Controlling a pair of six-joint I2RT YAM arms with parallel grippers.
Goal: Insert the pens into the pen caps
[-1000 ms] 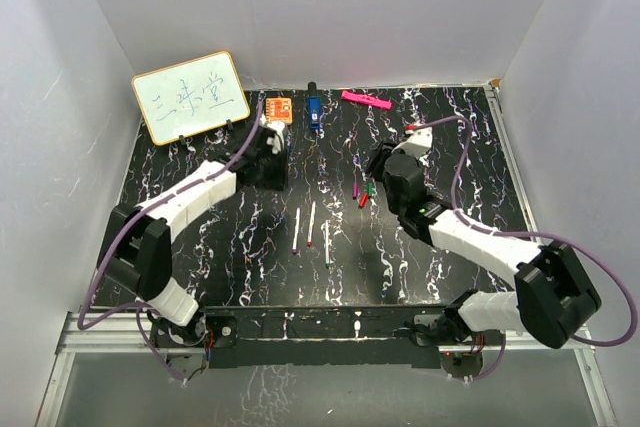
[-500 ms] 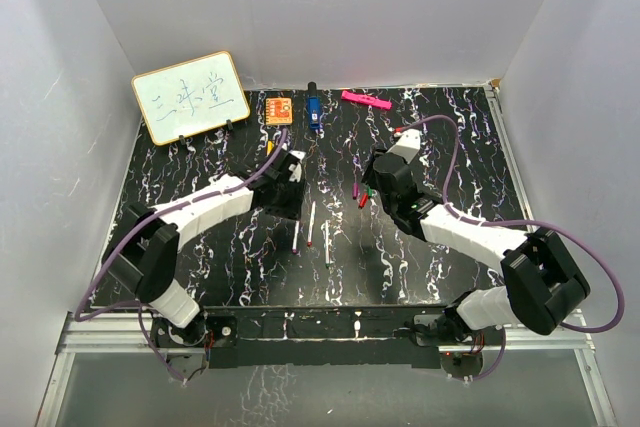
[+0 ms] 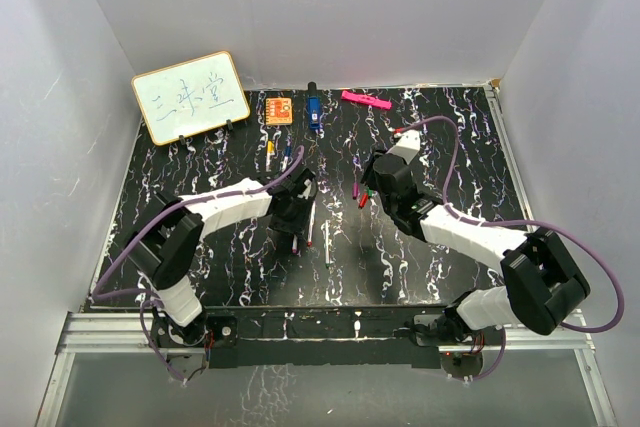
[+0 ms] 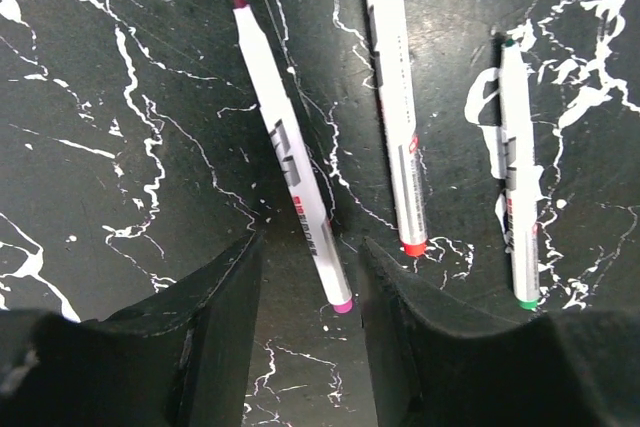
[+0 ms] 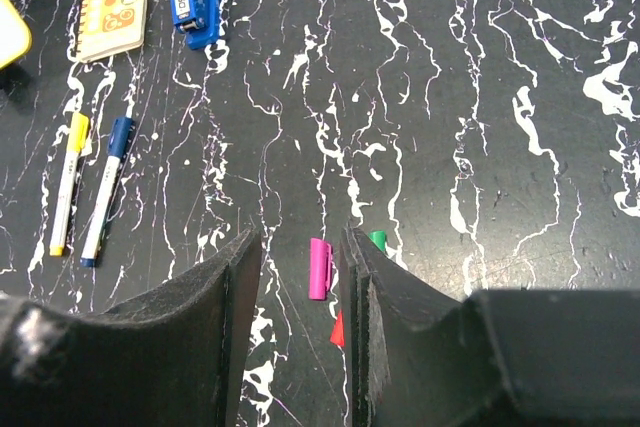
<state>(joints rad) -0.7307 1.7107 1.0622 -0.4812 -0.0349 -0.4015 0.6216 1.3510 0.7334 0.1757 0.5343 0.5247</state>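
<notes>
at table centre, hovering with left gripper (image 4: 308,267) low over the table (image 4: 120,97), jaws spread and pinching nothing. straddling near end of purple pen (image 4: 290,147), a gap showing on each side. lying at 3 o'clock of it: red pen (image 4: 395,97), then green pen (image 4: 518,177). farther toward 3 o'clock, hanging with right gripper (image 5: 300,247), jaws parted, framing purple cap (image 5: 319,268). flanking that cap: green cap (image 5: 377,239) at 2 o'clock, red cap (image 5: 337,329) at 5 o'clock. resting well apart at 9 o'clock: yellow-capped pen (image 5: 65,182) and blue-capped pen (image 5: 105,190).
</notes>
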